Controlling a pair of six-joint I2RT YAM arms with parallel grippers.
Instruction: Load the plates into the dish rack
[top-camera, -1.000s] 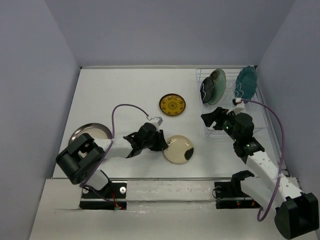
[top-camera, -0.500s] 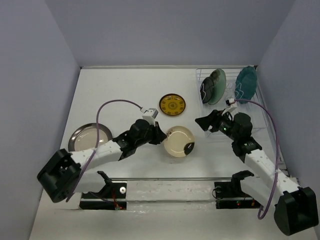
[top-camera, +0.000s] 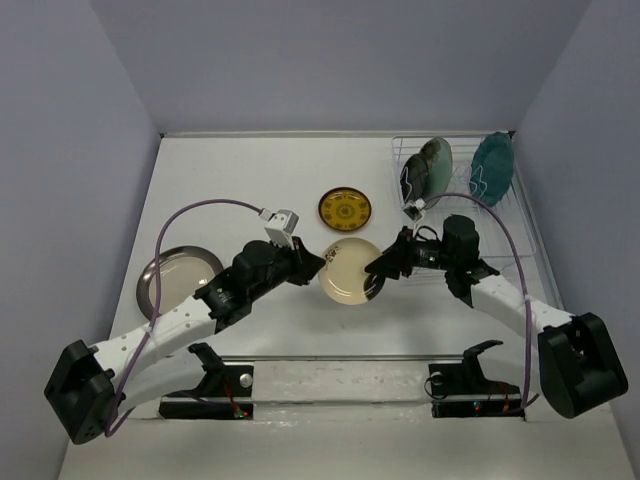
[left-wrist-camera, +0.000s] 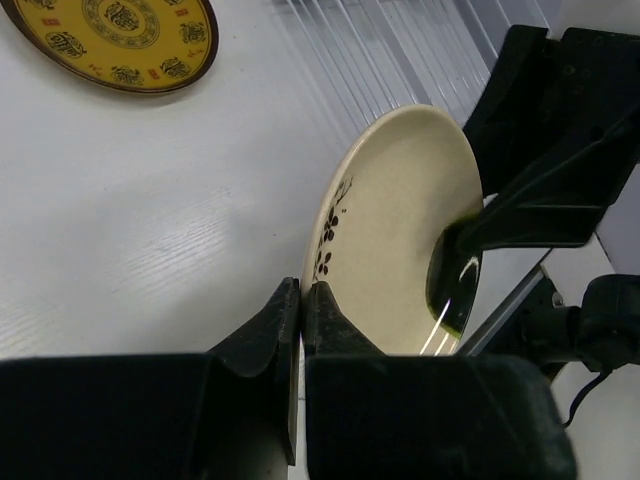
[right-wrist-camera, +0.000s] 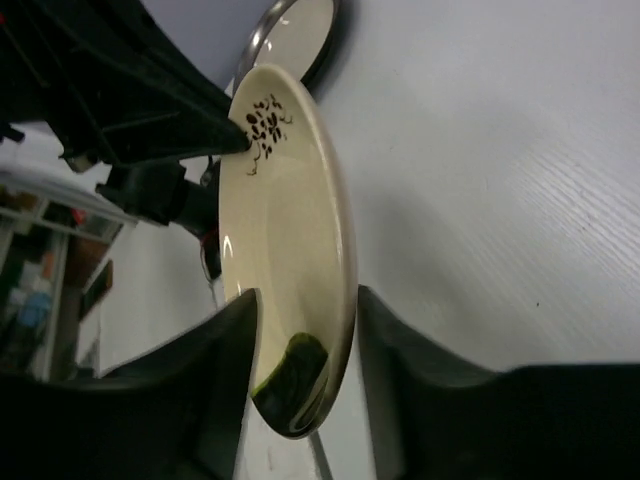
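In the last second the cream round plate with a dark blotch (top-camera: 345, 272) has come up off the white counter (top-camera: 230, 180). It was lying flat near the left arm; now it hangs roughly flat between the two arms, near the middle of the counter. Your left gripper (top-camera: 312, 262) is pinched tight on the plate's 9 o'clock rim. Your right gripper (top-camera: 380, 264) has swung over from the rack side, and its jaws stand partly open astride the 3 o'clock rim, not yet closed on it as far as the wrist view shows.

I read this as a hand-over in progress. The white wire dish rack (top-camera: 460, 140) sits at 1 o'clock, on the right arm's side, so that arm should take the plate before you let go on the left.

The count is six plates.
- **In the rack (three):** the large pale aqua plate (top-camera: 434, 165), what looks like the small glossy black plate (top-camera: 408, 186) leaning in front of it, and the teal scalloped plate (top-camera: 491, 165).
- **Flat on the counter (two):** the yellow patterned plate (top-camera: 345, 209) at 12 o'clock and the grey metallic plate (top-camera: 170, 270) at 9 o'clock.
- **In the air (one):** the cream plate.

There is one rack.
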